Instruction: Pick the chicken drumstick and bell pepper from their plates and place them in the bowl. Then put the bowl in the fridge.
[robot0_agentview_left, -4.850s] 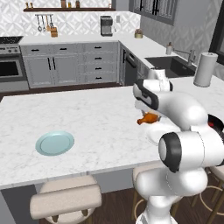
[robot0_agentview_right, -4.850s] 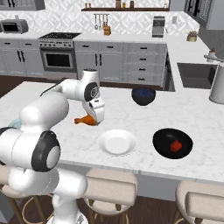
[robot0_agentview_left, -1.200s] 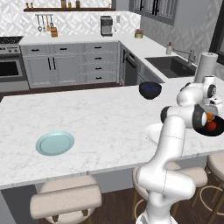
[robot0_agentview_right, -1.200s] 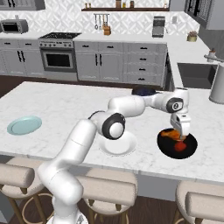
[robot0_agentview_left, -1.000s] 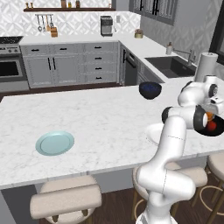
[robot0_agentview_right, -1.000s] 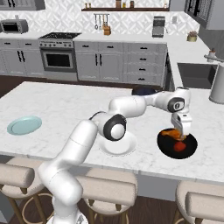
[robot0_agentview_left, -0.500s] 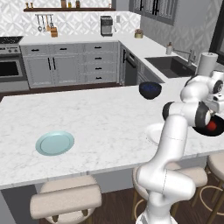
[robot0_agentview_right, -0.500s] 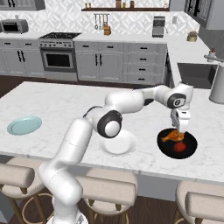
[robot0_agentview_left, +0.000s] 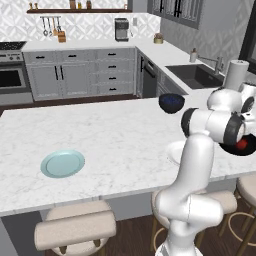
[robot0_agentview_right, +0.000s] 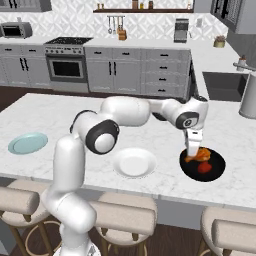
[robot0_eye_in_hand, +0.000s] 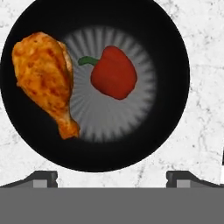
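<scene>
The black glossy bowl sits on the marble counter with both foods inside it. The orange-brown chicken drumstick lies along its left side. Beside it in the middle rests the red bell pepper. My gripper hovers open just above the bowl's edge, holding nothing. From the right base, the gripper hangs over the bowl, next to the drumstick and pepper. The white plate and the teal plate lie bare. The fridge is out of view.
A second dark blue bowl stands farther back on the island. The sink and a paper towel roll are to the right. Stools line the island's near edge. Between the teal plate and the white plate lies open marble.
The arm swung the drumstick from beside the white plate over to the black bowl. The fingers let it go into the bowl and the hand rose slightly.
</scene>
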